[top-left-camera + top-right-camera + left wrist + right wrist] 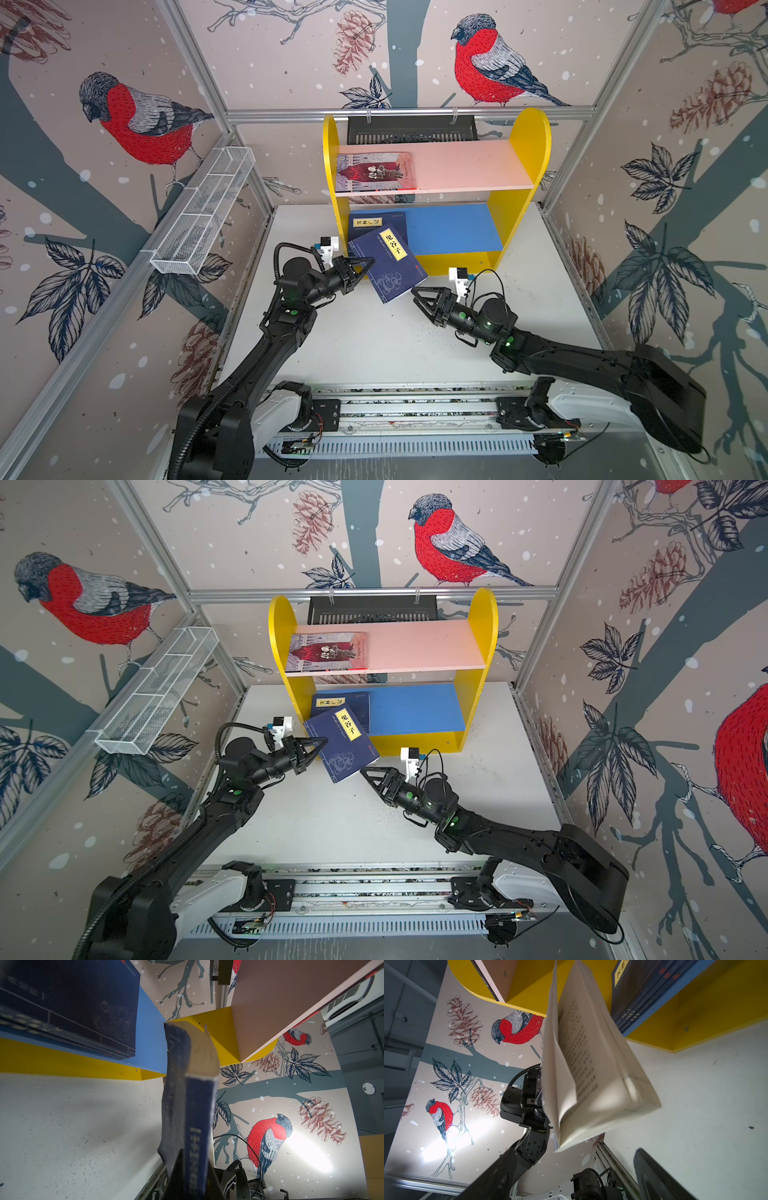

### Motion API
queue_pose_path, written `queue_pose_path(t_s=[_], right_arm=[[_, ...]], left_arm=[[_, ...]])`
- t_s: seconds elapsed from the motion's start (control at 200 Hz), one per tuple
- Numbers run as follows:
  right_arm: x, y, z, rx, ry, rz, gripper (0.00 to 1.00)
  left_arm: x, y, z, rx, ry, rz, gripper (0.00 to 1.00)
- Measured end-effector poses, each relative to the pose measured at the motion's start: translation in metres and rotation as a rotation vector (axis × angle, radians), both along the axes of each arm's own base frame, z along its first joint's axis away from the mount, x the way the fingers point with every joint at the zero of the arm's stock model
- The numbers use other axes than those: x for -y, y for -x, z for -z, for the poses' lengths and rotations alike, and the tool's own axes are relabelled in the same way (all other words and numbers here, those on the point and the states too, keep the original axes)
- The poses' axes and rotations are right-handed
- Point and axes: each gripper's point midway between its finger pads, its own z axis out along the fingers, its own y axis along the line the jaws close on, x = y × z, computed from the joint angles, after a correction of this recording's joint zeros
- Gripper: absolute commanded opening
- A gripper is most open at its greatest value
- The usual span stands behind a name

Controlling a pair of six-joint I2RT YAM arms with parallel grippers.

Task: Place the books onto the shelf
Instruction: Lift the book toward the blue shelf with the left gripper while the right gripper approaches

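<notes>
Left gripper [368, 266] pinched tight on the spine edge of a navy book [390, 266], center of frame in both top views. The book was off the table [374, 345], tilted, its far corner overlapping the front left of the shelf [528, 137]. In the right wrist view its pages [591, 1064] hung fanned apart.

Right gripper [417, 297] had its jaws spread and held nothing. It sat just lower right of the held book's near edge; contact couldn't be told.

A stack of navy books [376, 224] lay flat at the left end of the blue lower board [453, 228], count unclear. The grey-lilac book [374, 171] lay flat at the left end of the pink upper board [469, 166]. The right parts of both boards were bare.
</notes>
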Motion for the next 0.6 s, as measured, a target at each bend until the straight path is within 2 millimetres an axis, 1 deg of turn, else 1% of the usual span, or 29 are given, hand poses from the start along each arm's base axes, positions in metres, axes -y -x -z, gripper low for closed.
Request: queue_pose_path(t_s=[0.115,0.18,0.24,0.335,0.6], right_arm=[[-0.007,-0.002,-0.006,-0.002,-0.029,-0.014,0.89],[-0.010,-0.004,-0.005,0.000,-0.034,-0.017,0.89],[-0.013,-0.006,0.000,-0.010,-0.026,-0.017,0.89],[-0.015,-0.007,0.003,-0.028,-0.030,-0.018,0.89],[-0.016,-0.014,-0.004,-0.010,-0.056,0.000,0.88]], left_arm=[[0.000,0.000,-0.003,0.013,0.004,0.000,0.00],[0.000,0.000,-0.003,0.013,0.006,0.000,0.00],[0.000,0.001,-0.003,0.010,0.008,0.000,0.00],[0.000,0.001,-0.004,0.008,0.011,0.000,0.00],[-0.001,0.006,-0.003,0.009,0.016,0.000,0.00]])
